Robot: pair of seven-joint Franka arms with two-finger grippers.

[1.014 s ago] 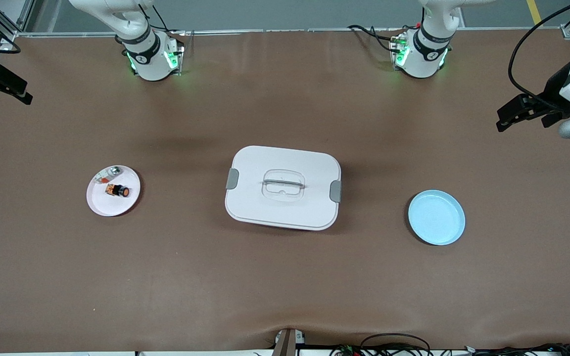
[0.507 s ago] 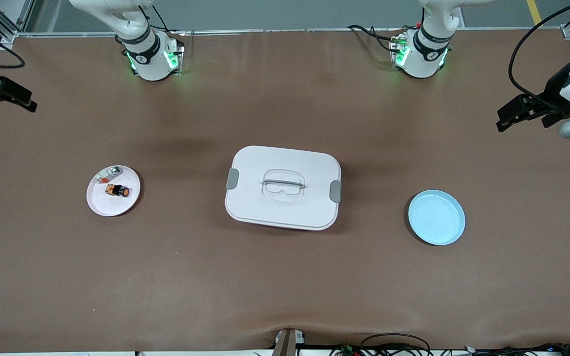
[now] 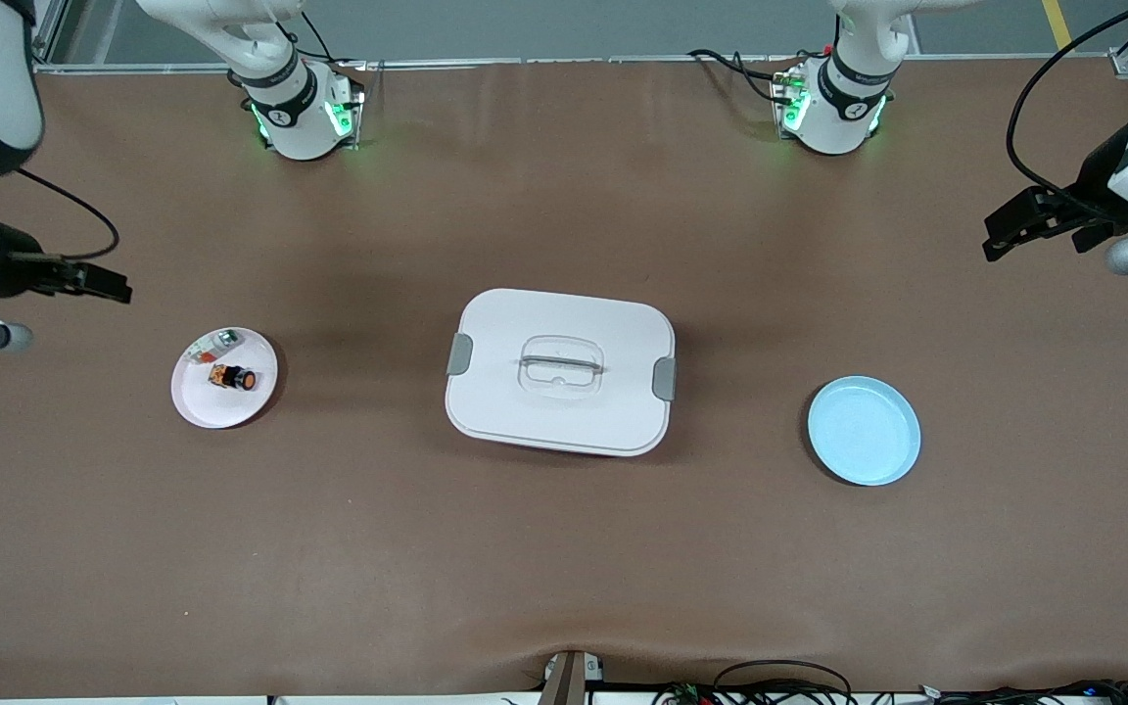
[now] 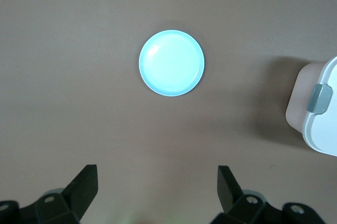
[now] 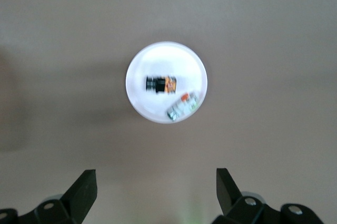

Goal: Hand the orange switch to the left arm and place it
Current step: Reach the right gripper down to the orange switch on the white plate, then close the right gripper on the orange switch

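Two plates, one box (image 3: 560, 371), one orange switch (image 3: 233, 377). The switch lies on its side on the pink plate (image 3: 204, 403) at mid-left, long axis roughly level, orange face toward the box. The right gripper (image 3: 106, 285), fingers wide, has swung in from the left edge; the left gripper (image 3: 1012, 231), also wide, waits at upper right above the blue plate (image 3: 864, 431).

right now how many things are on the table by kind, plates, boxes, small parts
plates: 2, pink plate and blue plate
boxes: 1, white box
small parts: 2, orange switch and silver-green-red piece, both on the pink plate
total: 5
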